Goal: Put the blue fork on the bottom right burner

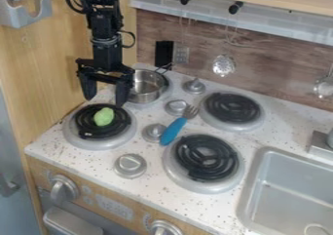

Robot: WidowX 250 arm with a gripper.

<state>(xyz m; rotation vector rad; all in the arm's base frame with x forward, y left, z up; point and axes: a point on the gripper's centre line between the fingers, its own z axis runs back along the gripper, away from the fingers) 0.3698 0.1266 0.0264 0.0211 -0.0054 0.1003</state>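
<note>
Silver front knobs stood closest, the sink to their right. Behind came the bottom right burner, the fork's blue handle just beside it, metal tines slanting back among stovetop knobs. Farther left, a green object sat on another burner; behind, the gripper hung, fingers spread, near the metal pot.
</note>
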